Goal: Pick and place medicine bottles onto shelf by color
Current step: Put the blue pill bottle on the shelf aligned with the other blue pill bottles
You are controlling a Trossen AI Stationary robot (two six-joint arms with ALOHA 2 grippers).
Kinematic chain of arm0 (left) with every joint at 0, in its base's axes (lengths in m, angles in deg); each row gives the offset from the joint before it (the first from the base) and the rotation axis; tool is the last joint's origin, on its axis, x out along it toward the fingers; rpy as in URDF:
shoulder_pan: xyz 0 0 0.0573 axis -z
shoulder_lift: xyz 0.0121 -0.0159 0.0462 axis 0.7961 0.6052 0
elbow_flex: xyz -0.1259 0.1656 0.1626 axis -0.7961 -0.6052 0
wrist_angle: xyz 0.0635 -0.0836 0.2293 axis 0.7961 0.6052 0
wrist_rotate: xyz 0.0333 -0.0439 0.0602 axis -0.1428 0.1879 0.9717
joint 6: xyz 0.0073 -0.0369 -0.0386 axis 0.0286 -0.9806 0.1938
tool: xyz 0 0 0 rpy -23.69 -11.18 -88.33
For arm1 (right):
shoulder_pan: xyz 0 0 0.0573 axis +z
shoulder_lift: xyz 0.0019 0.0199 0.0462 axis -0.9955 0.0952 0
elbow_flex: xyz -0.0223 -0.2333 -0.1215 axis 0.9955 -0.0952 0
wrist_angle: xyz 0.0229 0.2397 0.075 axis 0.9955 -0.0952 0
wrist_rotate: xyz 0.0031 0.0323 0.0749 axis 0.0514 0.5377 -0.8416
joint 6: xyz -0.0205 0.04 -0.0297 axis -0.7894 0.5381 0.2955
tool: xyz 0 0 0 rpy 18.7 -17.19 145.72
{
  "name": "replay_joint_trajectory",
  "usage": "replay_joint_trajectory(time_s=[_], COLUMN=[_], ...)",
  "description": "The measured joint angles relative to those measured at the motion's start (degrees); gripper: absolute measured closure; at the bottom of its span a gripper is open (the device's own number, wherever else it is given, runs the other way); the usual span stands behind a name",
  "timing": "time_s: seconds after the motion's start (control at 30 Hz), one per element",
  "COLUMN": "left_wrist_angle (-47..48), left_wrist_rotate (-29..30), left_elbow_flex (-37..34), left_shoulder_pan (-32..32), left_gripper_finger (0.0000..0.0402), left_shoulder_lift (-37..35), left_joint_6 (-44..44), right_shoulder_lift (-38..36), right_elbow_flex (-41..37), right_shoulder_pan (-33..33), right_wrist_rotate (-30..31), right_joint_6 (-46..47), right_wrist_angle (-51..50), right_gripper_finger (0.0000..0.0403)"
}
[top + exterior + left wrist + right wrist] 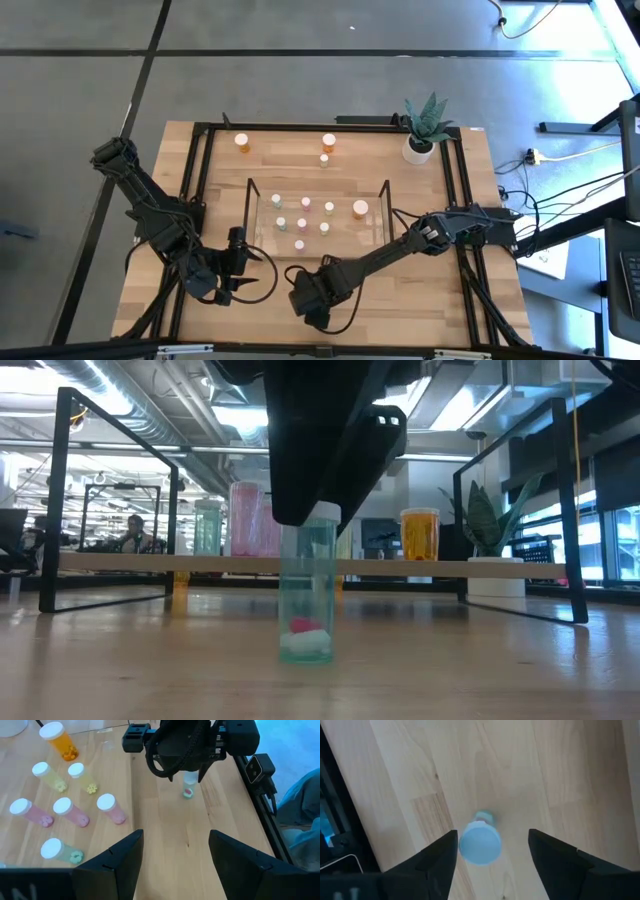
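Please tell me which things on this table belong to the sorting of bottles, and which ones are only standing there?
Belong to the job:
- greenish bottle under the right gripper, jaws open around it
- small bottles on the clear shelf
- two orange bottles beyond the shelf
- left gripper, waiting open

Only standing there:
- potted plant

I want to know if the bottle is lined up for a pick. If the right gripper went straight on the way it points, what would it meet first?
The right gripper points down at the table, jaws open. Straight ahead is the white cap of the greenish bottle standing upright between them; it would likely meet that first, then the table.
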Motion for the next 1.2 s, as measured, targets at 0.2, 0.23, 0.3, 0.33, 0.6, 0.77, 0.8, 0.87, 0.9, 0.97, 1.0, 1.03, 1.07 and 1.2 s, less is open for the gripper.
replay_joint_trajectory(time_s=[0.2, 0.23, 0.3, 0.33, 0.6, 0.77, 0.8, 0.87, 0.9, 0.97, 1.0, 1.03, 1.07, 1.2], left_wrist_angle=[0.0, 0.0, 0.0, 0.0, -0.1, -4.1, -5.3, -7.8, -9.3, -12.4, -14.5, -16.4, -18.6, -28.3], left_wrist_rotate=[0.0, 0.0, 0.0, 0.0, 0.0, 0.0, 0.0, -0.1, -0.2, -0.4, -0.4, -0.4, -0.5, -0.5], left_elbow_flex=[0.0, 0.0, 0.0, 0.0, 0.0, 0.0, 0.0, 0.0, 0.0, 0.0, 0.0, 0.0, 0.0, 0.0], left_shoulder_pan=[0.0, 0.0, 0.0, 0.0, 0.0, 0.3, 0.4, 0.4, 0.4, 0.4, 0.4, 0.3, 0.1, -0.9], left_gripper_finger=[0.0182, 0.0182, 0.0182, 0.0182, 0.0182, 0.0182, 0.0182, 0.0182, 0.0182, 0.0182, 0.0182, 0.0182, 0.0182, 0.0182], left_shoulder_lift=[0.0, 0.0, 0.0, 0.0, 0.1, 2.2, 2.9, 4.6, 5.6, 7.7, 8.9, 10.1, 11.4, 16.9], left_joint_6=[0.0, 0.0, 0.0, 0.0, 0.0, 0.1, 0.4, 1.4, 1.7, 2.8, 3.1, 3.6, 4.3, 7.4], right_shoulder_lift=[0.0, 0.0, -0.4, -0.8, -3.2, -5.4, -6.0, -7.2, -7.9, -9.4, -10.2, -10.9, -11.5, -13.8], right_elbow_flex=[1.4, 2.3, 3.2, 3.1, 3.2, 3.2, 3.2, 3.2, 3.2, 3.2, 3.2, 3.2, 3.2, 3.2], right_shoulder_pan=[-0.1, -0.1, -0.1, -0.1, 0.0, 0.8, 1.1, 1.9, 2.4, 3.4, 3.9, 4.5, 5.0, 7.6], right_wrist_rotate=[-0.9, -0.9, -0.8, -0.8, 3.0, 5.4, 6.0, 7.8, 8.8, 10.7, 11.4, 12.2, 13.1, 16.4], right_joint_6=[-0.2, -0.2, -0.2, -0.2, 1.8, 3.0, 3.1, 3.7, 4.3, 4.5, 4.5, 4.5, 4.5, 4.4], right_wrist_angle=[-1.5, -1.7, -1.8, -1.4, -4.4, -5.0, -5.0, -5.0, -5.2, -5.5, -5.6, -5.6, -5.5, -5.6], right_gripper_finger=[0.0154, 0.0154, 0.0154, 0.0154, 0.0154, 0.0154, 0.0154, 0.0154, 0.0154, 0.0154, 0.0154, 0.0154, 0.0154, 0.0154])
